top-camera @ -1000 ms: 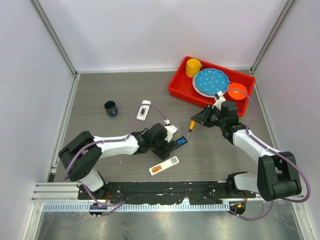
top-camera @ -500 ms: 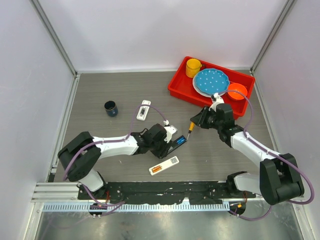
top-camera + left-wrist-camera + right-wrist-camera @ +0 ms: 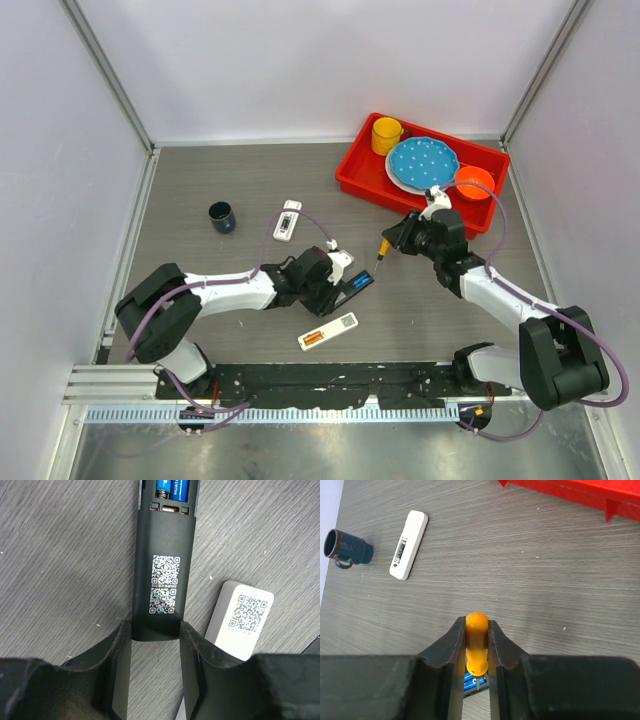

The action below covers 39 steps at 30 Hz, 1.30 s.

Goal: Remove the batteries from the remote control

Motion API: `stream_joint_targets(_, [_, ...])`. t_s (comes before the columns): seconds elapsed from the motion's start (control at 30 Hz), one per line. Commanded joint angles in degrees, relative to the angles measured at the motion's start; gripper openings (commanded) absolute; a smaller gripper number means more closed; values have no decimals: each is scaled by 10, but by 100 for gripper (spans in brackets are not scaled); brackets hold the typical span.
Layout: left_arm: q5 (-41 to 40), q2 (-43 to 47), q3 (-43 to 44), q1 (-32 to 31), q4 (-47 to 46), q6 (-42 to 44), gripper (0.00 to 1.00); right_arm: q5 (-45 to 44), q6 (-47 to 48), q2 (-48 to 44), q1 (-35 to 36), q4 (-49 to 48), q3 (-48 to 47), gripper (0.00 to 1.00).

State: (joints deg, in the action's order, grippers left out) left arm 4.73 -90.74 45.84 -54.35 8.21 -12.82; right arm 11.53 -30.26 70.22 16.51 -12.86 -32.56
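A black remote control (image 3: 352, 285) (image 3: 165, 565) lies back-up on the table with its compartment open, and blue batteries (image 3: 363, 281) (image 3: 172, 489) sit inside. My left gripper (image 3: 337, 283) (image 3: 155, 630) is shut on the remote's near end, a finger against each side. My right gripper (image 3: 392, 243) (image 3: 477, 625) is shut on an orange-handled screwdriver (image 3: 382, 251) (image 3: 476, 640). Its metal tip points down just over the blue batteries (image 3: 471, 682). A white remote (image 3: 328, 331) (image 3: 241, 620) nearby holds two orange batteries (image 3: 313, 339).
Another white remote (image 3: 287, 220) (image 3: 409, 544) and a dark blue mug (image 3: 221, 216) (image 3: 346, 548) lie to the left. A red tray (image 3: 360, 175) (image 3: 580, 492) at the back right holds a yellow cup (image 3: 386, 134), a blue plate (image 3: 422, 162) and an orange bowl (image 3: 474, 183).
My left jaws have narrowed onto the black remote. The right arm has shifted slightly left with the screwdriver.
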Motion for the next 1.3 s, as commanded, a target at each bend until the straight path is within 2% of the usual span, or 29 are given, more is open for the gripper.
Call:
stream_joint_targets(0.0, [21, -3, 0, -2, 22, 2, 14, -26, -9, -3, 20, -60, 12, 1])
stream_joint_targets(0.23, [32, -10, 6, -2, 29, 1, 10, -47, -11, 9, 33, -78, 21, 1])
stream_joint_targets(0.87, [38, -22, 10, -2, 32, 0, 10, -53, -10, 41, 36, -95, 26, 1])
stream_joint_targets(0.9, [38, -23, 10, -2, 32, 0, 13, -53, -13, 39, 36, -97, 30, 1])
stream_joint_targets(0.93, [37, -23, 11, -2, 32, -1, 25, -53, -14, 34, 37, -98, 32, 1])
stream_joint_targets(1.03, [25, -23, 16, -2, 32, -4, 53, -53, -17, 21, 36, -93, 31, 1])
stream_joint_targets(1.1, [16, -23, 20, -3, 31, -5, 63, -53, -16, 14, 37, -85, 27, 1])
stream_joint_targets(1.27, [-13, -35, 39, -6, 30, -1, 72, -59, -10, -5, 37, -66, 20, 1])
